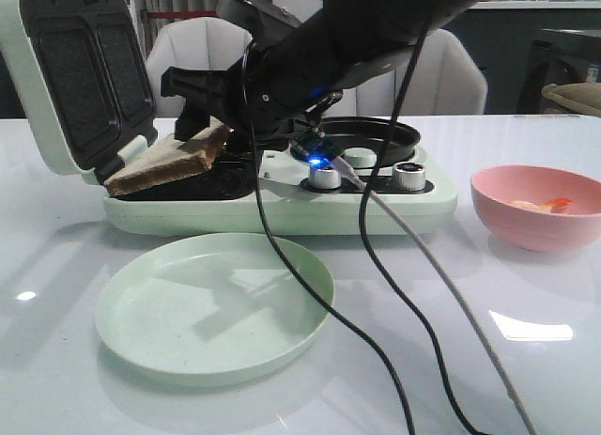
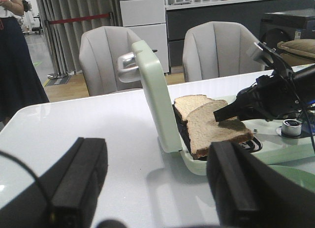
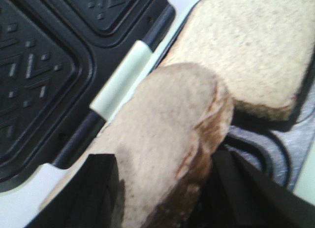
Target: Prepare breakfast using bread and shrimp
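Front view shows a white table (image 1: 526, 379) bearing a pale green sandwich maker (image 1: 282, 205), which serves as the landmark for everything else. Its lid (image 1: 70, 78) stands open and upright at the far-left end, dark ribbed plates facing the cooking bay. The right arm (image 1: 347, 40), black and bulky, reaches over the maker from its right end, two cables hanging from it down across the table. In front of the maker lies a round pale green plate (image 1: 214, 308), bare. Off the maker's right end sits a pink bowl (image 1: 537, 208) with the shrimp (image 1: 549, 206) inside, orange and pale.

Both slices of bread are in the maker's open bay beside the lid. One bread slice (image 2: 194, 104) lies nearer the lid. The other bread slice (image 2: 211, 129) is tilted above the bay, one corner raised. The right gripper (image 1: 202, 111) is partly open at that raised corner, fingers on either side of the crust. The left gripper (image 2: 157, 188) hangs well away from the maker, its jaws partly open with nothing between them.
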You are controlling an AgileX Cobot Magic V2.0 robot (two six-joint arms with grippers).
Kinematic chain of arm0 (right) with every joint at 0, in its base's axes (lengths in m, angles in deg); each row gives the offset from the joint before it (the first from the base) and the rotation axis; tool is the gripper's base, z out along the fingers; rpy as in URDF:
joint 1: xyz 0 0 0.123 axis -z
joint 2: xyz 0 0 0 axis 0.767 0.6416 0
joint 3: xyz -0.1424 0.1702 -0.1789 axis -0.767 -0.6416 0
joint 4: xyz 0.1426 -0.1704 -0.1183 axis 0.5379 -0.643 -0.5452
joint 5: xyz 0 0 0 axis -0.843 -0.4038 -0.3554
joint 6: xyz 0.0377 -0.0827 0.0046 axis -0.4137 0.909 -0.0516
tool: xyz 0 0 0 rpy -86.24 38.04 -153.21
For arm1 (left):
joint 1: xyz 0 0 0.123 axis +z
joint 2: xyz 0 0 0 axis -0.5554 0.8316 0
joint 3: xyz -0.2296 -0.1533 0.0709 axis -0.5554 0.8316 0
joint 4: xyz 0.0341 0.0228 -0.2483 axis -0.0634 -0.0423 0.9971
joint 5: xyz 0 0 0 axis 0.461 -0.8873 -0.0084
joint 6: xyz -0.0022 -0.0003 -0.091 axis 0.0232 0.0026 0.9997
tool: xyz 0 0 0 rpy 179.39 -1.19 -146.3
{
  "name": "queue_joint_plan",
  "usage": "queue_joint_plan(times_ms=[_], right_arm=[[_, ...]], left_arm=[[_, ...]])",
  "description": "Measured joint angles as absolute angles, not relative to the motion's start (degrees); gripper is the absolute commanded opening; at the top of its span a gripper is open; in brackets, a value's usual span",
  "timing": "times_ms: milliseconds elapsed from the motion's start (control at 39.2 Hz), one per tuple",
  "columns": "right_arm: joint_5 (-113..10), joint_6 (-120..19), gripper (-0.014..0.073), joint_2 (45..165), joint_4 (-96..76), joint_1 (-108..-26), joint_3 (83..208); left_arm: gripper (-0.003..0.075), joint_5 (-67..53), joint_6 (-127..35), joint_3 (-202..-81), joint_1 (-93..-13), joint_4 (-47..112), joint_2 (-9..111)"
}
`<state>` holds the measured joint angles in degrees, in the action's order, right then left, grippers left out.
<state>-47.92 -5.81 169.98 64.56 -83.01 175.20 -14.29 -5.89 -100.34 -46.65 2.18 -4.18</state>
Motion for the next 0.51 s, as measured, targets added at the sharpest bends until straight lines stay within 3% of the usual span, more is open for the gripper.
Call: queue_joint_plan(times_ms=[511], right_arm=[[-46.9,-5.8,0.0496,165.3,53.9,-82.6,175.2]], left_arm=[[0.0492,-14.3,-5.9,-100.3,-46.6,2.2,-4.2]])
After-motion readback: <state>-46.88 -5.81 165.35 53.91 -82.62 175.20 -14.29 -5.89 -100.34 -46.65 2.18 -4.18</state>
